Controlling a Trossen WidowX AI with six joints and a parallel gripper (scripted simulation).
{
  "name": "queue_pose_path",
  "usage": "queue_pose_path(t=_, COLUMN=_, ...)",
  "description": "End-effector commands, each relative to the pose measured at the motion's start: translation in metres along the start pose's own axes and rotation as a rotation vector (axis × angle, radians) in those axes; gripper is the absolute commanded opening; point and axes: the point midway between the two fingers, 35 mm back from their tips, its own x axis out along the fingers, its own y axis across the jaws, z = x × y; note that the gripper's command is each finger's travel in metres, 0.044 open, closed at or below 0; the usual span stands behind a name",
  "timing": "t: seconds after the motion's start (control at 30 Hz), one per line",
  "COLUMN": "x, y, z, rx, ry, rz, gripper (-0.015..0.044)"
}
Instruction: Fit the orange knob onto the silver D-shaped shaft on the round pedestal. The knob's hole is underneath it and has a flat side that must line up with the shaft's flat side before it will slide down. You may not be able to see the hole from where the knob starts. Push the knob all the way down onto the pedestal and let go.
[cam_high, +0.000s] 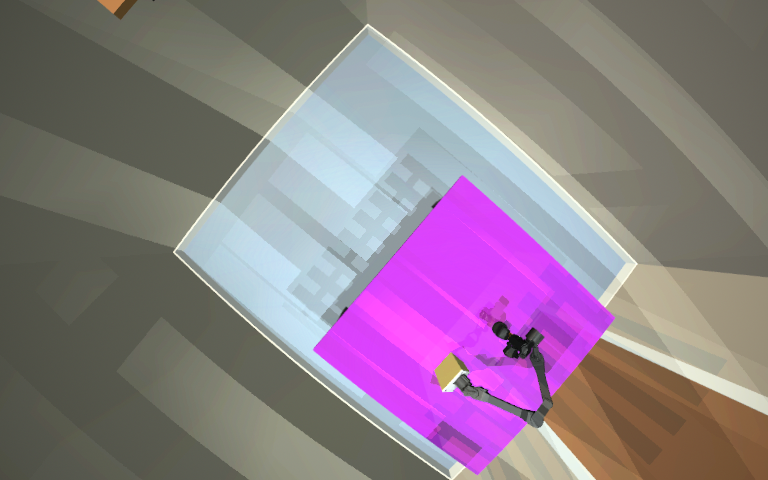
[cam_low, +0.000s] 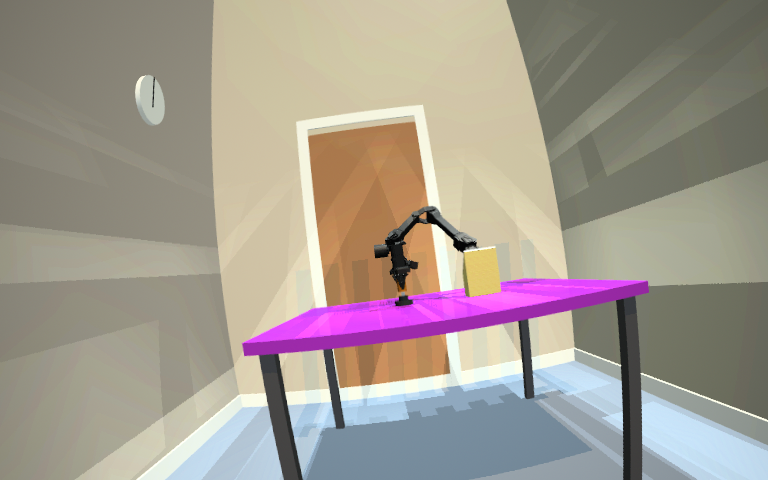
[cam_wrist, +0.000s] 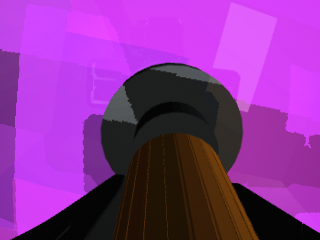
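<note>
The orange knob (cam_low: 402, 287) (cam_wrist: 177, 192) is upright between the gripper's fingers, directly above the round dark pedestal (cam_high: 500, 329) (cam_low: 403, 301) (cam_wrist: 165, 82). My gripper (cam_low: 401, 282) points down and is shut on the knob. In the exterior view a small pale strip, likely the silver shaft (cam_low: 402, 294), shows between knob and pedestal. In the wrist view the knob covers the shaft and the pedestal's near part. The knob's underside, its hole and both flat sides are hidden, so their alignment cannot be told.
The pedestal stands on the magenta table (cam_high: 430, 254) (cam_low: 453, 324). A yellow block with a white edge (cam_high: 450, 370) (cam_low: 481, 272) stands to one side, at the arm's base (cam_high: 462, 383) (cam_low: 467, 243). The arm's raised elbow (cam_high: 535, 417) (cam_low: 428, 211) reaches past the table's edge in the top view.
</note>
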Motion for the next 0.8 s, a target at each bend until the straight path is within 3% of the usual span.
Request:
queue_pose_path(t=0.0, x=-0.0010, y=0.0002, z=0.0014, rx=-0.001, ry=0.002, rz=0.003, gripper=0.0000)
queue_pose_path(t=0.77, x=-0.0008, y=0.0008, z=-0.0015, rx=-0.001, ry=0.002, rz=0.003, gripper=0.0000)
